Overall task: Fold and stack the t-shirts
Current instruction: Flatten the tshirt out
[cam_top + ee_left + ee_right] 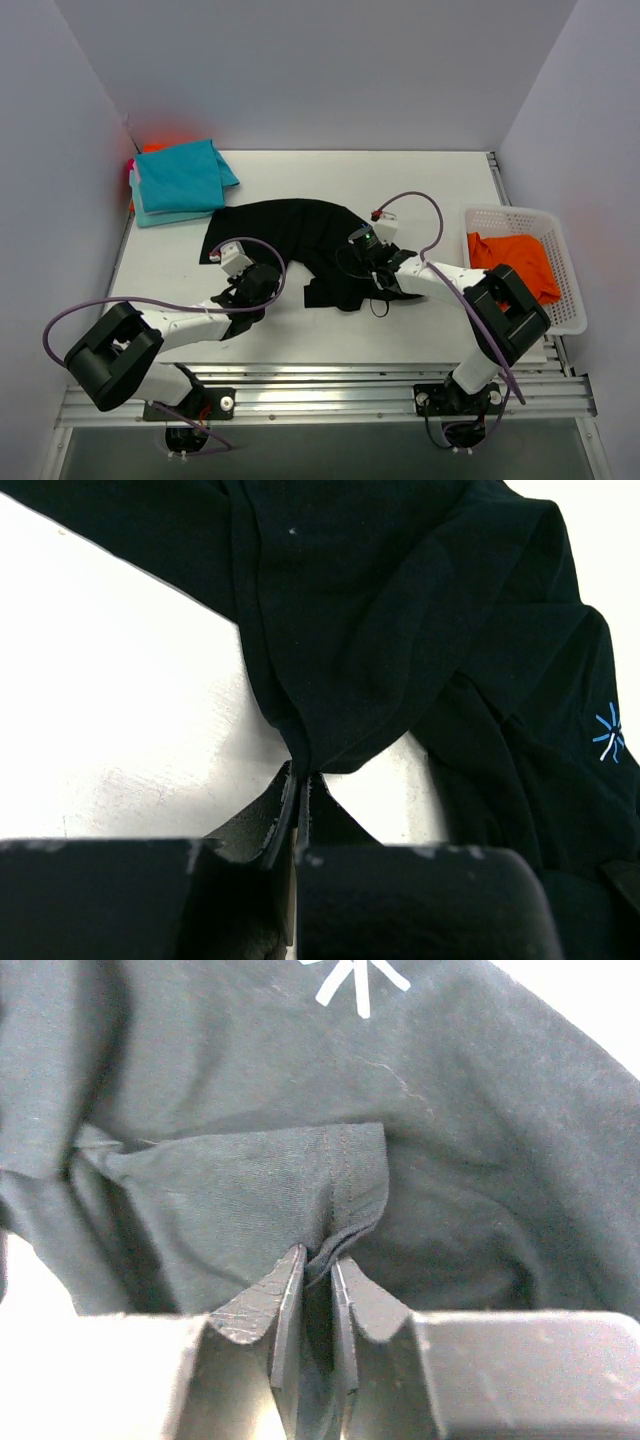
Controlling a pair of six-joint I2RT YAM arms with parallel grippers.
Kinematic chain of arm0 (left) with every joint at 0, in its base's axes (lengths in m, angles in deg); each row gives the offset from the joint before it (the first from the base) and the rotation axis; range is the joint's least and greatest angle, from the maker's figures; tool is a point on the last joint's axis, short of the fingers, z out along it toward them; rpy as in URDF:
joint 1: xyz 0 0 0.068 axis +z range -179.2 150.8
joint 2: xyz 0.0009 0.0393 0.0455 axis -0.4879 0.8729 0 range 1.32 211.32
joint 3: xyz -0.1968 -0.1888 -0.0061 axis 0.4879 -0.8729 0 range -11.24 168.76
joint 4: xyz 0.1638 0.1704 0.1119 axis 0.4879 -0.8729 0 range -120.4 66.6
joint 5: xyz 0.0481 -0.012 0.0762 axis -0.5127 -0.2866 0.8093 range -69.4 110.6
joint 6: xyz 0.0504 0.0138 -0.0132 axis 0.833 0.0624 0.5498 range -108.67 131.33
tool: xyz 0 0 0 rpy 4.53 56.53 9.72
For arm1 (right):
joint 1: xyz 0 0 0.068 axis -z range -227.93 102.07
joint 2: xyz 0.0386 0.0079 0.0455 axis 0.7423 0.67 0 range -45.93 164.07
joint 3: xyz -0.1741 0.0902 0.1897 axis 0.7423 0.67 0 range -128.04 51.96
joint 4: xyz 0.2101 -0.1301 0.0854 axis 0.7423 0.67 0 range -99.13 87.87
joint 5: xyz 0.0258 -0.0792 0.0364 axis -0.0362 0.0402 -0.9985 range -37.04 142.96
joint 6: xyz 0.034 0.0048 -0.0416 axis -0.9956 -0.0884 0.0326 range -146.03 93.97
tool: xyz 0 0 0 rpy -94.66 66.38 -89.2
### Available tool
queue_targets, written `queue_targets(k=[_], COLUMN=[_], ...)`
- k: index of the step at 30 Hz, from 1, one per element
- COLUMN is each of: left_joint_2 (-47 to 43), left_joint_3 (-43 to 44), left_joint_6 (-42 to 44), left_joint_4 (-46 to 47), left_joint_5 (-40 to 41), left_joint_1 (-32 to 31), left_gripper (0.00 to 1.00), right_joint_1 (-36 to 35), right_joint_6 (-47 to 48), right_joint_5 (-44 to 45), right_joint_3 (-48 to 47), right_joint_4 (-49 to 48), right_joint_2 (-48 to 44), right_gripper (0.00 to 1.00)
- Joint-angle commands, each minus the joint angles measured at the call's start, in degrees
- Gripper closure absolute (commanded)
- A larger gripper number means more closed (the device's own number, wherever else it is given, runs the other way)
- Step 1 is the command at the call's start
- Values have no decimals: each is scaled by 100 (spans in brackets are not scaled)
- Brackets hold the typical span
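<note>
Rumpled black t-shirt (300, 235), star print (608, 732), left fingers (268, 822) and right fingers (262, 1298) clamped on folds

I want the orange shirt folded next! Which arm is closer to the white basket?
Right. The right end effector pinches the black t-shirt at mid-table, a short way left of the basket; the left end effector pinches the same shirt farther left.
</note>
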Motion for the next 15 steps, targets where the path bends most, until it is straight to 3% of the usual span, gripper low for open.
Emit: queue_targets(k=[1, 5, 6, 11, 15], left_joint_2=[23, -73, -126, -381, -1116], left_joint_3=[25, 7, 16, 77, 200], left_joint_6=[36, 54, 54, 80, 124], left_joint_4=[32, -29, -47, -327, -916], left_joint_5=[76, 137, 155, 261, 506], left_joint_1=[35, 35, 35, 35, -26], left_gripper=[98, 98, 98, 98, 98], right_joint_1=[-139, -192, -183, -183, -183], right_joint_6=[77, 174, 200, 420, 622], right_joint_5=[723, 952, 1005, 1347, 1681], right_joint_3=[-357, -559, -595, -823, -1122], right_joint_4=[538, 907, 917, 1373, 1689], right_joint_2=[-402, -570, -648, -947, -1351], right_gripper=[91, 93, 100, 100, 100])
